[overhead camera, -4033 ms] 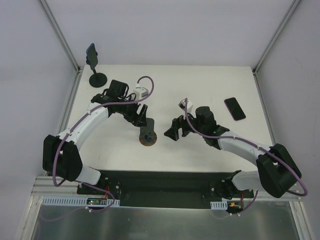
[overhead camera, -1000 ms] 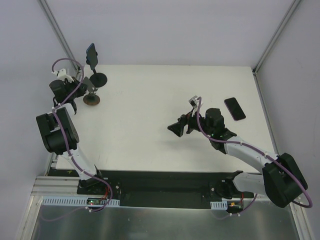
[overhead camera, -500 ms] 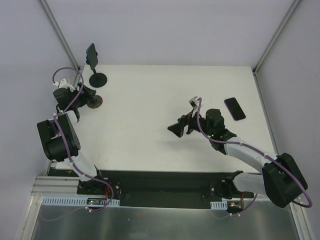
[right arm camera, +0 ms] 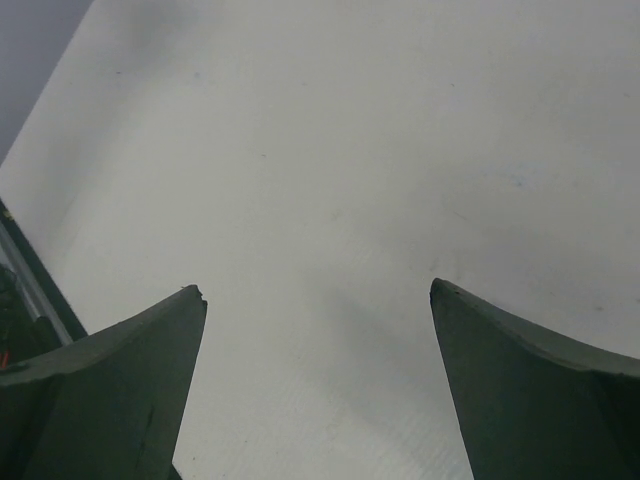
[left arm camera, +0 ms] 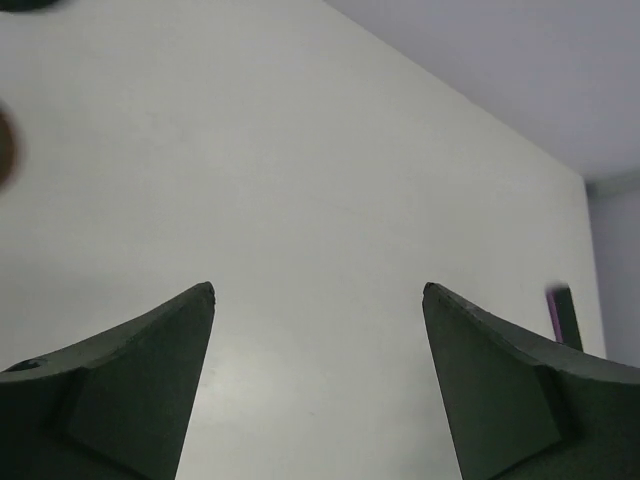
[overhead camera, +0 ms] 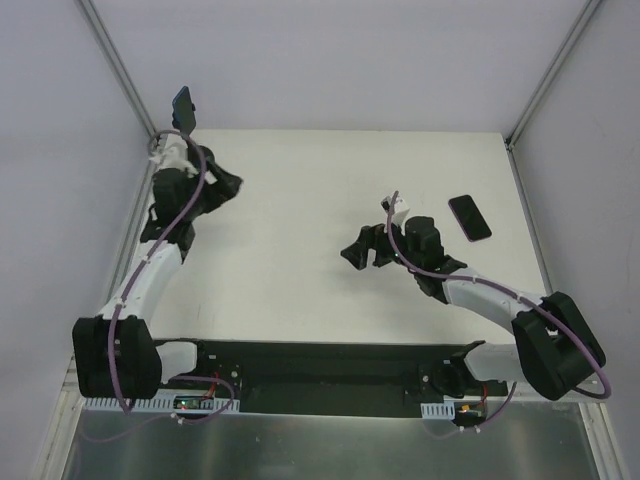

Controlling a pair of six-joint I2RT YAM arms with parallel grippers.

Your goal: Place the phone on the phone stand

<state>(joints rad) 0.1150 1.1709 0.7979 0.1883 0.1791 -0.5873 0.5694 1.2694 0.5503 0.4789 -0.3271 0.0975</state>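
The phone (overhead camera: 181,105), black with a bluish edge, stands tilted at the far left corner, held up on the head of the black phone stand. My left arm covers the stand's stem and base in the top view; only a sliver of its black base (left arm camera: 25,3) shows in the left wrist view. My left gripper (overhead camera: 231,186) (left arm camera: 318,290) is open and empty, just right of the stand and pointing across the table. My right gripper (overhead camera: 351,252) (right arm camera: 318,290) is open and empty over the table's middle.
A black phone with a reddish-pink rim (overhead camera: 469,217) lies flat at the right side; it also shows in the left wrist view (left arm camera: 562,315). A brown blur (left arm camera: 4,150) at the left wrist view's left edge is the brown-based stand. Enclosure posts stand at both far corners.
My left arm has swung from the far left edge inward over the stand's base; the brown-based stand is now hidden in the top view. My right gripper shifted slightly.
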